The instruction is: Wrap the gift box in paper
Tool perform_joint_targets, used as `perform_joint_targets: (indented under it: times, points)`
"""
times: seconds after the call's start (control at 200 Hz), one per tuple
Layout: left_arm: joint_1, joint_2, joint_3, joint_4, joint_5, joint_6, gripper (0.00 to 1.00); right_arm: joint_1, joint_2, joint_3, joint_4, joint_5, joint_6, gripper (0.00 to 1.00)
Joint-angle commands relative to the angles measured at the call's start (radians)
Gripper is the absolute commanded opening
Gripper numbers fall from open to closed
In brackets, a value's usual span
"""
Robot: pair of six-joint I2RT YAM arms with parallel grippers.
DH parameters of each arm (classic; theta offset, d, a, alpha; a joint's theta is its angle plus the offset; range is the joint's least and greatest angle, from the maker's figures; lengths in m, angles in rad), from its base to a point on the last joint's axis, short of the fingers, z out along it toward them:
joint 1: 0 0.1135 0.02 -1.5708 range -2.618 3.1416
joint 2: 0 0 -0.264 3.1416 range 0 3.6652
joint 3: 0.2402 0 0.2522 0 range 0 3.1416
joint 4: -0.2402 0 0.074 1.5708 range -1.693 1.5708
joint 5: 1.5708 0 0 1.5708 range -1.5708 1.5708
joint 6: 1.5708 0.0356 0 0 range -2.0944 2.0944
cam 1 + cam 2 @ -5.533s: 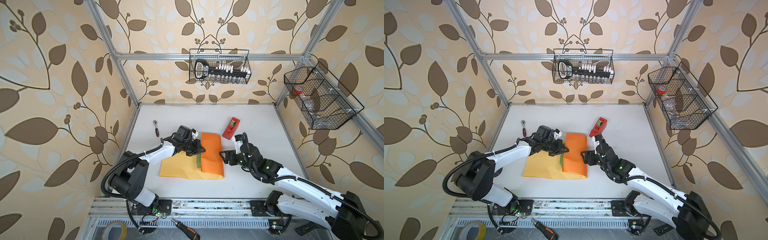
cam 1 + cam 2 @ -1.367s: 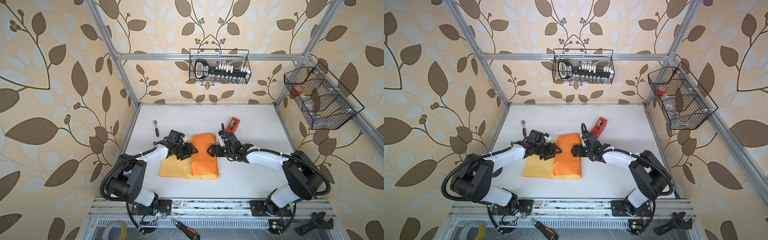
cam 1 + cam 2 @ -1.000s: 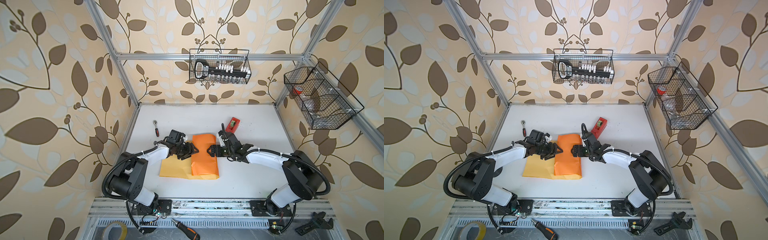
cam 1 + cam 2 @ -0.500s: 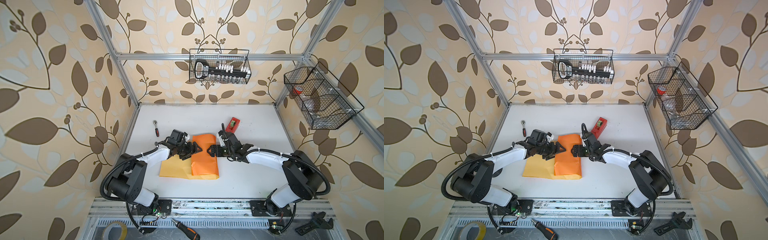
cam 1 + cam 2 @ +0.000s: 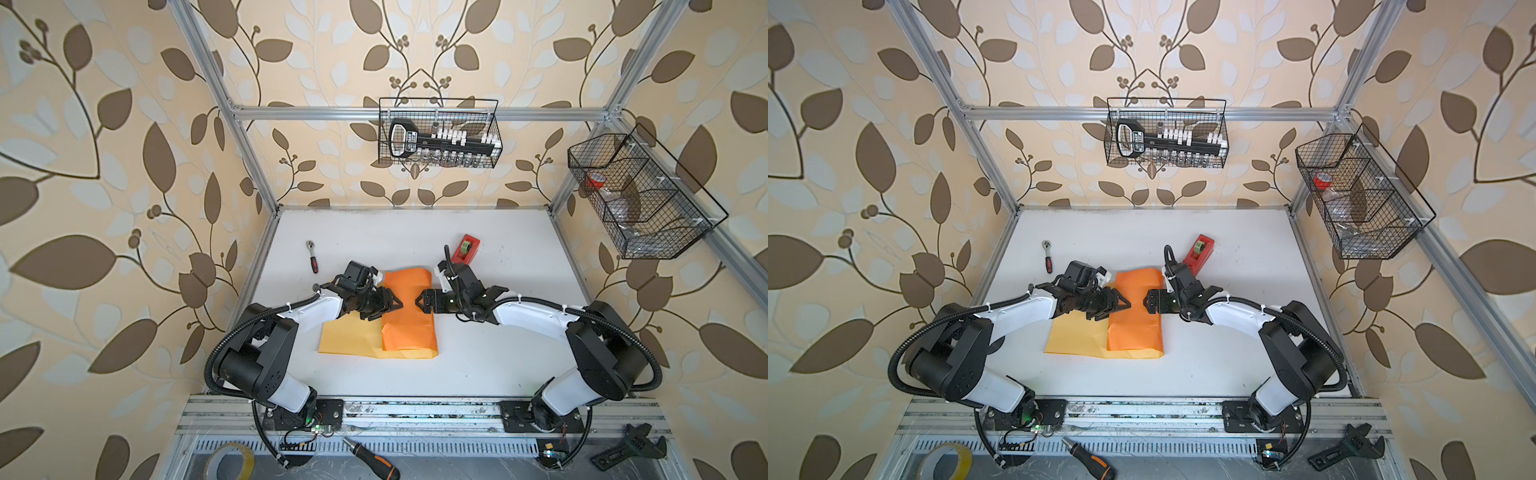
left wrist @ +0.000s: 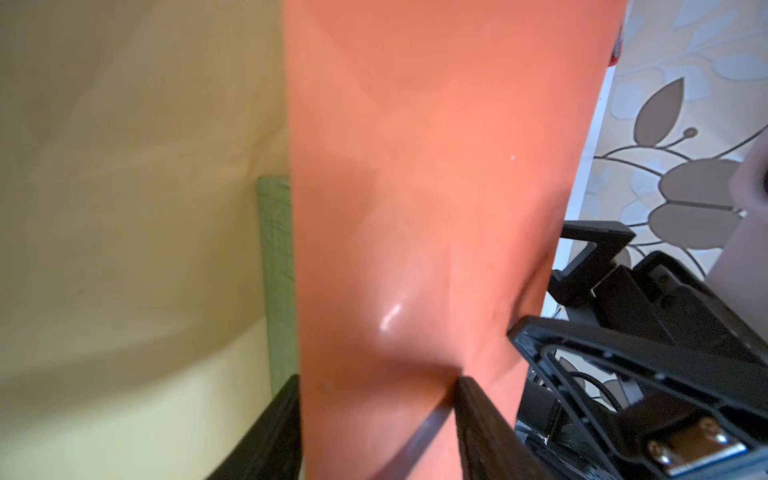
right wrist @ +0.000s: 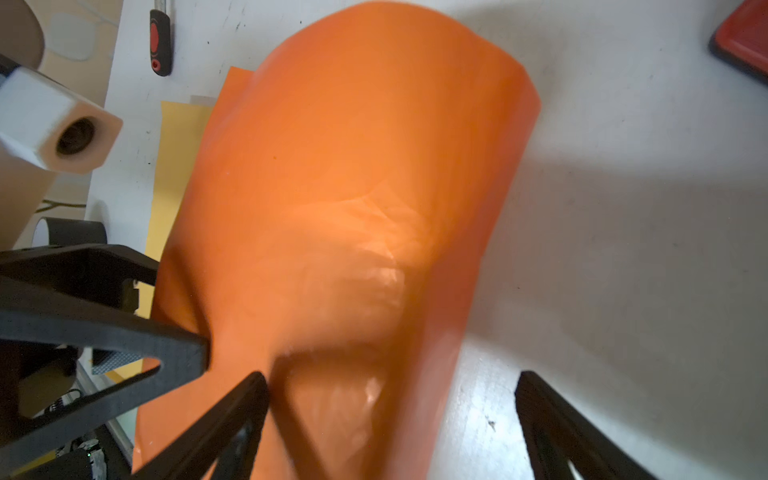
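The left gripper (image 5: pixel 390 308) sits at the orange flap's left edge, jaws partly apart astride it. Pinching or not, I cannot tell. The right gripper (image 5: pixel 419 302), wide open and empty, faces it across the paper (image 5: pixel 409 332). The gift box (image 6: pixel 276 266) lies beneath, mid-tabletop (image 5: pixel 498 353), its long axis unseen. Loose yellow paper spreads toward the tabletop's left edge, probably the left arm's job.

Orange, pale-yellow paper (image 5: pixel 409 324); green gift box (image 6: pixel 276 270); brown-leaf wallpaper (image 5: pixel 104 166).
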Motion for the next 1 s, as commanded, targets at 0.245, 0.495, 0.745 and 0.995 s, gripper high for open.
perform_joint_targets:
  times: [0.245,0.495,0.745,0.995]
  points:
    - [0.0,0.017,-0.068,-0.02,-0.052,0.001,0.49,-0.015,-0.039,0.039,-0.063,-0.015,-0.029,0.94]
    - [0.0,0.022,-0.079,-0.014,-0.055,0.0,0.45,-0.033,-0.06,0.037,-0.039,-0.081,-0.008,0.94]
    - [0.0,0.026,-0.087,-0.003,-0.053,-0.007,0.44,-0.058,-0.024,0.024,-0.024,-0.096,-0.005,0.94]
    - [-0.003,0.022,-0.103,0.028,-0.048,-0.039,0.42,-0.071,-0.016,-0.01,-0.017,-0.11,-0.011,0.93]
